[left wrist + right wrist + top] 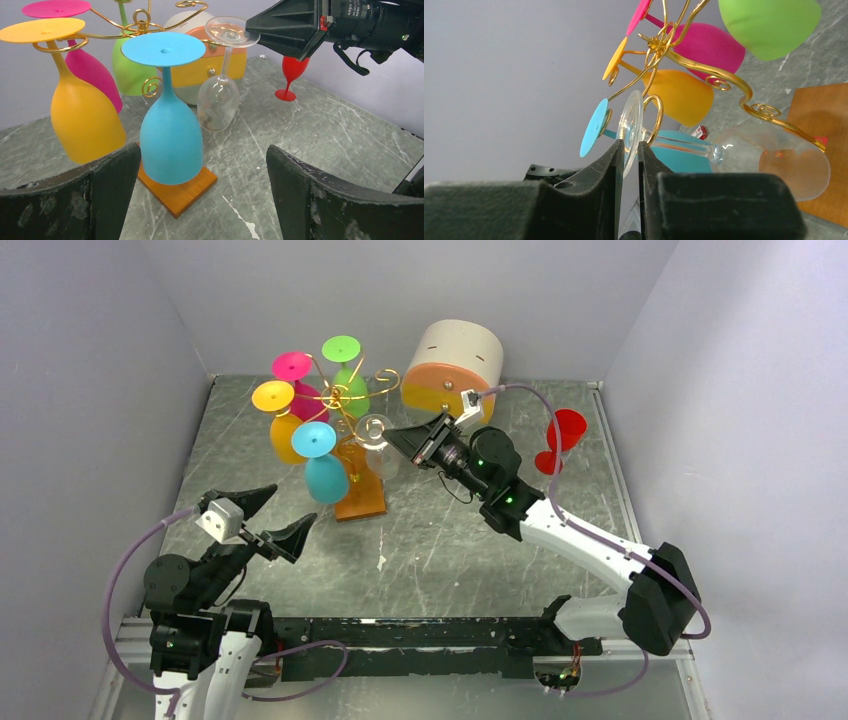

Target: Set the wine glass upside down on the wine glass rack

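The clear wine glass (pixel 377 444) hangs upside down from a curled arm of the gold wire wine glass rack (pixel 345 395). Its stem sits in a gold loop (pixel 655 117) and its bowl (pixel 774 160) hangs over the rack's wooden base (pixel 182 192). My right gripper (pixel 629 147) is level with the glass's foot (pixel 630 127). Its jaws stand slightly apart, one on each side of the foot's rim. My left gripper (pixel 202 160) is wide open on the near left, a short way from the rack, holding nothing.
Pink (pixel 293 367), yellow (pixel 275 400), green (pixel 342 350) and blue (pixel 322 465) glasses hang upside down on the rack. A round cream drawer box (pixel 455 365) stands behind it. A red glass (pixel 562 440) stands upright by the right wall.
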`<action>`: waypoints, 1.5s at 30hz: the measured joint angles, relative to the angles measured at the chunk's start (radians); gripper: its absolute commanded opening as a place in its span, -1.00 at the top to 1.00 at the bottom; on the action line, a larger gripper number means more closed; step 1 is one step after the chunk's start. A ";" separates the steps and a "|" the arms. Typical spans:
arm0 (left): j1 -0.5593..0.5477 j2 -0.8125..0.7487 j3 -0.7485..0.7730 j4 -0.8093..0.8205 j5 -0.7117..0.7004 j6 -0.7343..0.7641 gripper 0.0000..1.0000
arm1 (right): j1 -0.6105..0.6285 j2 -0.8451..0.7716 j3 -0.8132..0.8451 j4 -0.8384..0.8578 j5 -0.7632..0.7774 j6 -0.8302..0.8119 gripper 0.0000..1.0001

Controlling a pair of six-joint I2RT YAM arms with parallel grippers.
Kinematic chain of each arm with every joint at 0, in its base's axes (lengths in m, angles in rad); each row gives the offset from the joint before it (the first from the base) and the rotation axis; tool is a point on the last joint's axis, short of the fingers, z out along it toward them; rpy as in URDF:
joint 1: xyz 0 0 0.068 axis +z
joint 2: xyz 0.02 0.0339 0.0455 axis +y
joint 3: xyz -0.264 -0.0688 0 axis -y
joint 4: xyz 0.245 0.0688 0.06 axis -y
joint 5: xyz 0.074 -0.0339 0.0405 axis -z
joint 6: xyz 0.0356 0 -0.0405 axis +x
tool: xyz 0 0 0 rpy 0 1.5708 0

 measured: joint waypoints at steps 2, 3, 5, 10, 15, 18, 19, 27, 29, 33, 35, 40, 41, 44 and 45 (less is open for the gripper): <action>0.000 0.000 0.000 0.000 0.000 0.000 -0.98 | -0.001 -0.002 -0.002 0.001 0.003 0.000 0.55; 0.000 0.000 0.000 0.000 0.000 0.000 -0.98 | -0.001 -0.002 -0.005 0.003 0.004 0.002 0.49; 0.000 0.000 0.000 0.000 0.000 0.000 -0.98 | -0.002 -0.003 -0.010 0.008 0.007 0.003 0.42; 0.000 0.000 0.000 0.000 0.000 0.000 -0.98 | -0.004 -0.009 -0.030 0.014 0.014 0.007 0.27; 0.000 0.000 0.000 0.000 0.000 0.000 -0.98 | -0.005 -0.022 -0.033 0.006 0.016 -0.006 0.11; 0.000 0.000 0.000 0.000 0.000 0.000 -0.98 | -0.005 -0.050 -0.033 -0.021 0.021 -0.032 0.02; 0.000 0.000 0.000 0.000 0.000 0.000 -0.98 | -0.005 -0.062 -0.033 -0.033 0.025 -0.042 -0.01; 0.000 0.007 0.000 -0.004 -0.016 -0.001 -0.98 | -0.007 -0.170 -0.034 -0.132 0.069 -0.156 -0.23; 0.000 0.007 0.000 -0.004 -0.026 -0.003 -0.98 | -0.008 -0.197 -0.034 -0.169 0.090 -0.193 -0.27; 0.000 0.009 0.000 -0.003 -0.039 -0.018 -0.98 | -0.011 -0.258 -0.034 -0.264 0.173 -0.291 -0.34; 0.000 0.019 0.000 -0.003 -0.039 -0.027 -0.98 | -0.013 -0.285 -0.028 -0.315 0.227 -0.353 -0.36; 0.000 0.073 0.007 -0.005 -0.030 -0.051 -0.98 | -0.018 -0.300 0.039 -0.423 0.372 -0.523 -0.38; 0.000 0.082 0.011 -0.006 -0.025 -0.055 -0.98 | -0.019 -0.299 0.050 -0.439 0.399 -0.557 -0.38; 0.000 0.090 0.015 -0.005 -0.014 -0.060 -0.98 | -0.029 -0.282 0.090 -0.482 0.472 -0.652 -0.38; 0.000 0.088 0.015 -0.004 -0.010 -0.060 -0.98 | -0.038 -0.268 0.112 -0.500 0.501 -0.688 -0.38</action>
